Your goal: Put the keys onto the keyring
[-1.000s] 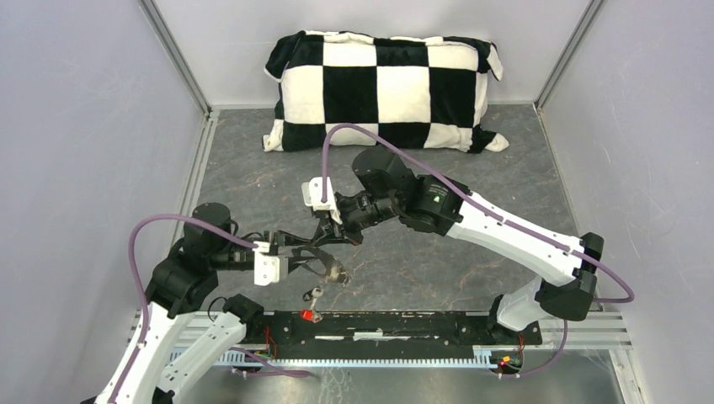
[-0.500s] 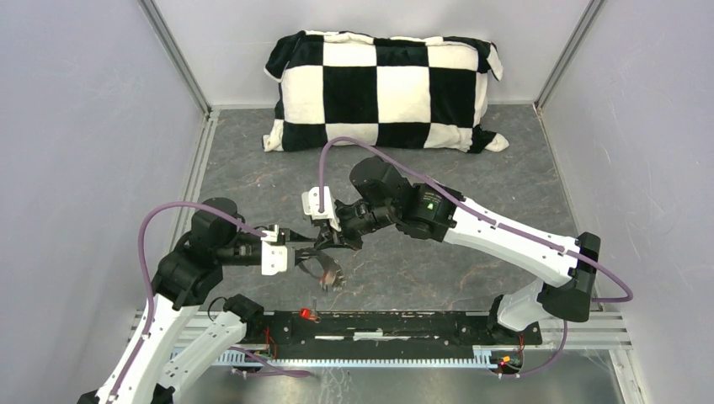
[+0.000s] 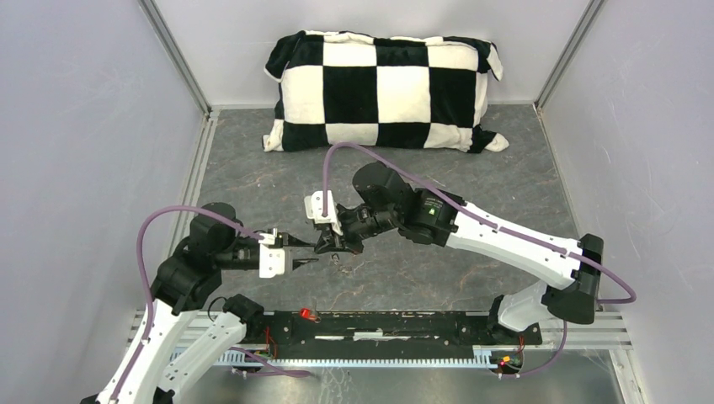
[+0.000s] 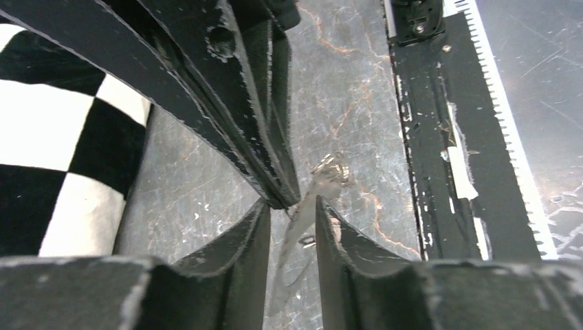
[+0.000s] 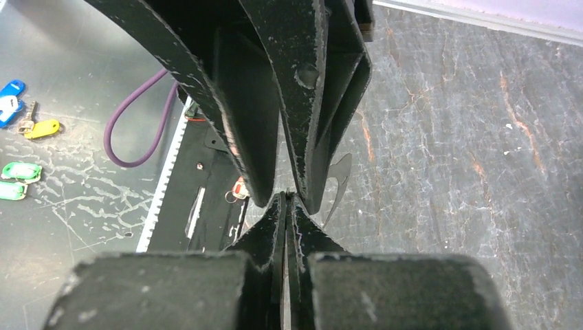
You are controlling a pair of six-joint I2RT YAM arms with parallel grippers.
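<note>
My right gripper [image 3: 330, 247] is shut on the keyring [image 3: 337, 257], a thin grey wire loop with small metal pieces, which hangs blurred from its tips in the left wrist view [image 4: 313, 199]. In the right wrist view [image 5: 285, 198] the jaws are pressed together on a thin sliver of metal. My left gripper [image 3: 296, 252] is open, and its fingertips [image 4: 261, 213] stand either side of the hanging ring without gripping it. The red key [image 3: 308, 315] lies on the black rail at the near edge and also shows in the right wrist view [image 5: 239, 189]. The black key is not in view.
A black-and-white checkered pillow [image 3: 383, 88] lies at the back. The black rail [image 3: 404, 324] runs along the near edge. Grey walls stand left and right. Coloured key tags [image 5: 41, 128] lie on the metal surface beyond the rail.
My left gripper, which was open, is still open. The ring still hangs from my right gripper. Both grippers have shifted slightly.
</note>
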